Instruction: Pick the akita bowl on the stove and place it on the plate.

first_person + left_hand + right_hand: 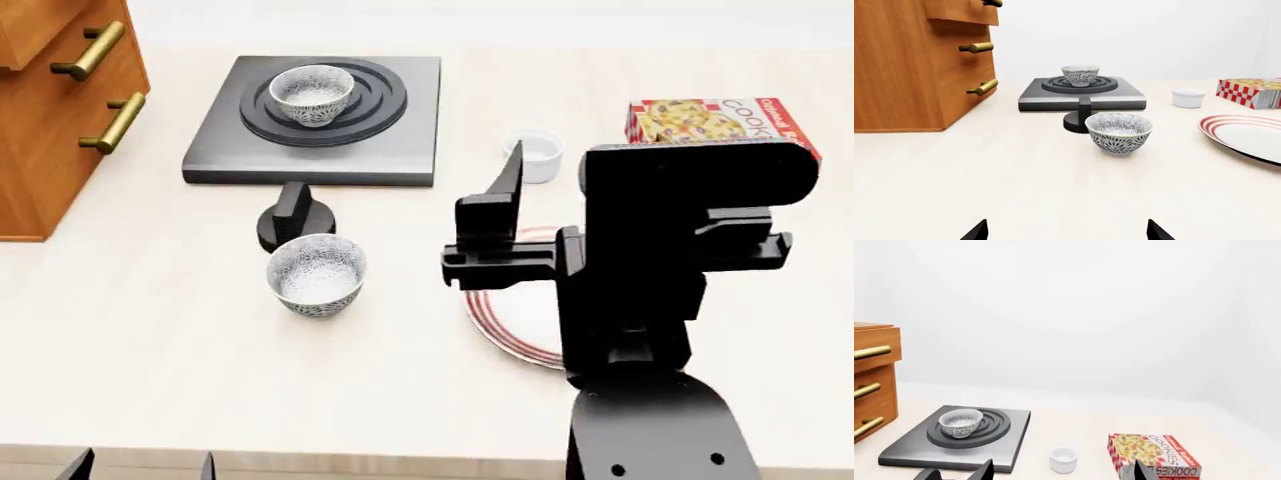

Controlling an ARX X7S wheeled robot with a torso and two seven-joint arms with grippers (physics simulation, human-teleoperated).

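In the left wrist view the left end effector (1066,231) shows only two dark fingertips, spread wide with nothing between them, low over the pale surface (1021,180); just ahead stands a second speckled bowl (1118,131) in front of a black knob (1079,119), and beyond it the akita bowl (1080,75) sits on the burner rings of the stove (1082,94), with the plate (1247,136) off to one side. From the head view, the right arm rises over the plate (510,318), its right end effector (514,215) pointing toward the back; the akita bowl (312,94) rests untouched at the centre of the stove (320,120). The right wrist view shows that end effector's fingertips apart and empty, a white cup (1063,460) and cookie box (1154,456) ahead. The approach seems barely begun; next, one arm must reach past the nearer bowl to the stove.
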